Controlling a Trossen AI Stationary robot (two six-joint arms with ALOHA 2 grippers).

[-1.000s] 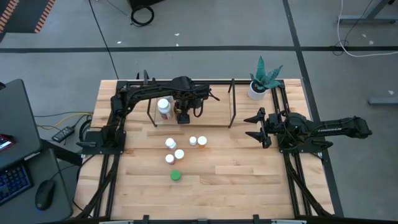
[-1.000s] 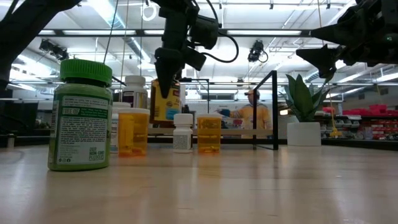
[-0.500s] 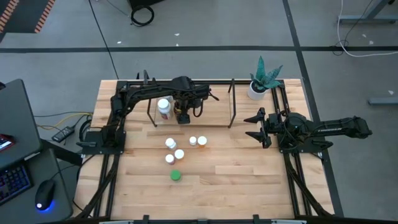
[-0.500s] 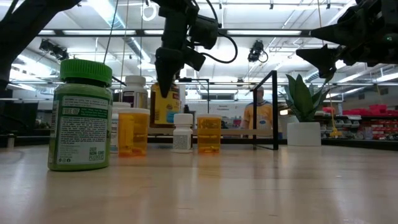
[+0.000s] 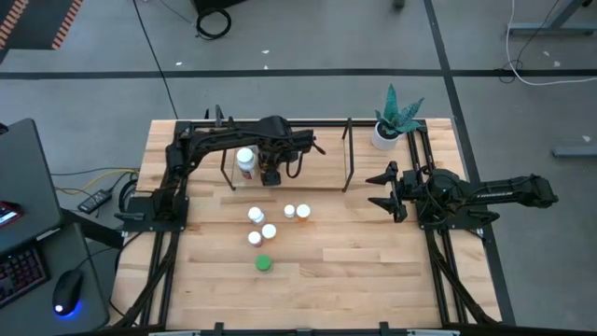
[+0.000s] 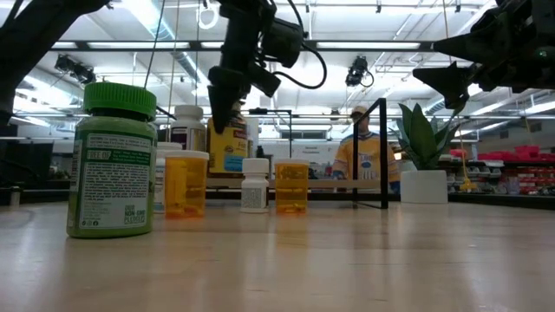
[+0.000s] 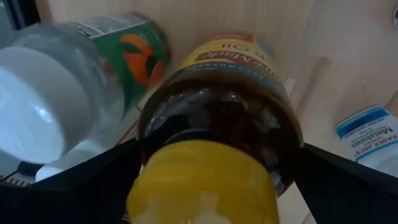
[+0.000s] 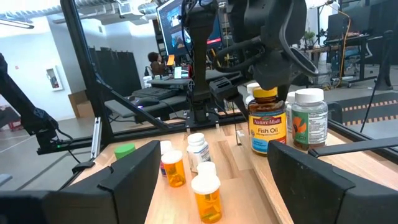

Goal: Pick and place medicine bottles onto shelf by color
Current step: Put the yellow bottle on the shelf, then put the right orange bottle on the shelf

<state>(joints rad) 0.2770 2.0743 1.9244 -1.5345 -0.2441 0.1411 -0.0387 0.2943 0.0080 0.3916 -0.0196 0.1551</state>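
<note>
Hovering open-fingered, the left hand (image 5: 270, 175) straddles the amber bottle (image 8: 266, 127).

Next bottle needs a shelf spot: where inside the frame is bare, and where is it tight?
Bare: shelf base from the fish oil bottle to its right-hand posts. Crowded: its left end, where the left gripper sits over that bottle beside the white-capped bottle.
</note>
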